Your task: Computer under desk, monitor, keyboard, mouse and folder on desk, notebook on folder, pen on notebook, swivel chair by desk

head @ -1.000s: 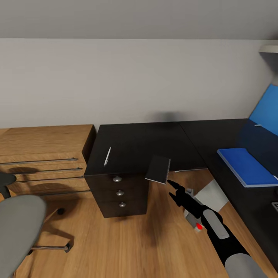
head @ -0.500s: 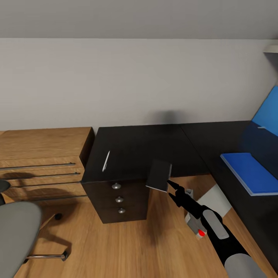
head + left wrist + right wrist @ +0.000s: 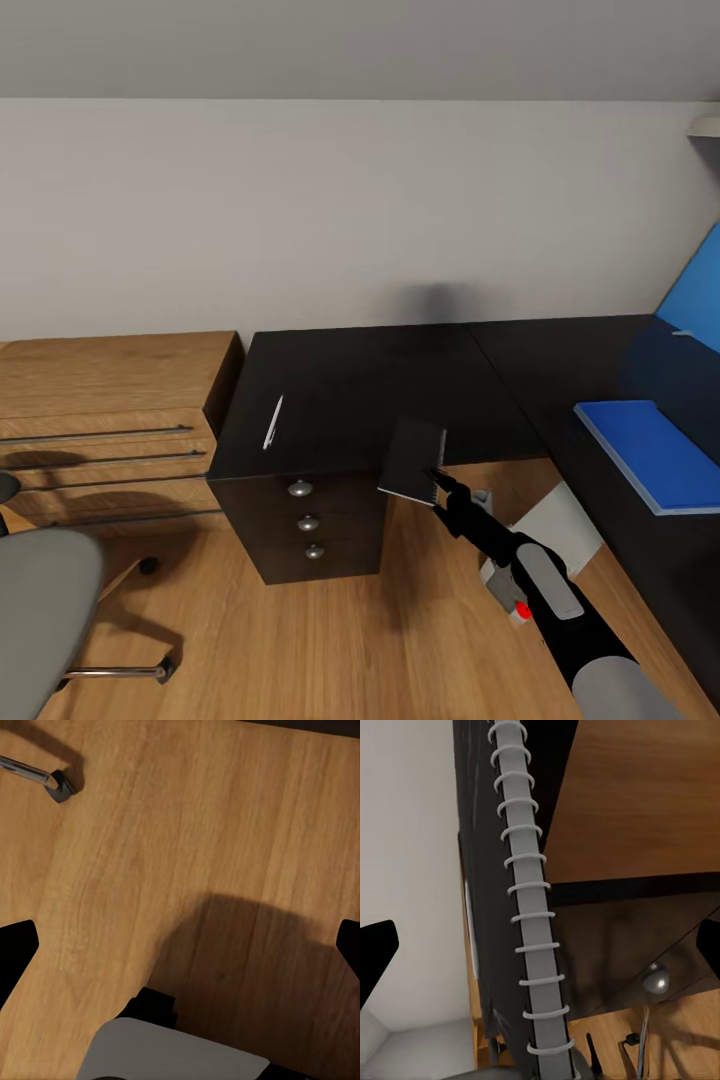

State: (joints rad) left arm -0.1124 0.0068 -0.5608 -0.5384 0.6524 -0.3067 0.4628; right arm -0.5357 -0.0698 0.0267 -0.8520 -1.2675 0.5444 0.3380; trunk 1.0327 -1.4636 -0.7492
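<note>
The right claw [image 3: 437, 482] sits at about 5 o'clock in the head view, open around the spine edge of the notebook [image 3: 411, 460]. In the right wrist view the notebook's wire coils [image 3: 526, 915] run straight down the middle between the fingers, so the claw looks centred rather than on a corner. The booklet rests on the worktop [image 3: 370, 390], jutting out over its front edge by the drawer unit [image 3: 310, 522].

The left claw [image 3: 180, 945] points at bare floor, wide open and empty (a chair castor [image 3: 58, 783] shows at the edge of its camera).

The step in hand, as I judge it, is getting a grip on the notebook to carry it to the folder [image 3: 655, 450], which lies flat on the worktop's right wing at 3 o'clock, well apart from the claw. To do it well, close on the spine first, lift a little so the jutting edge clears the worktop rim, then swing right toward 3 o'clock, level the booklet and lower it flat inside the folder's outline before letting go. A thin booklet held by its spine may droop or swing, so go slowly.

The computer [image 3: 535, 545] stands on the floor behind the right arm, under the worktop's corner. The chair [image 3: 40, 610] waits at 8 o'clock. Farther off, the pen [image 3: 273, 422] lies on the worktop at 8 o'clock, to be fetched afterwards.
</note>
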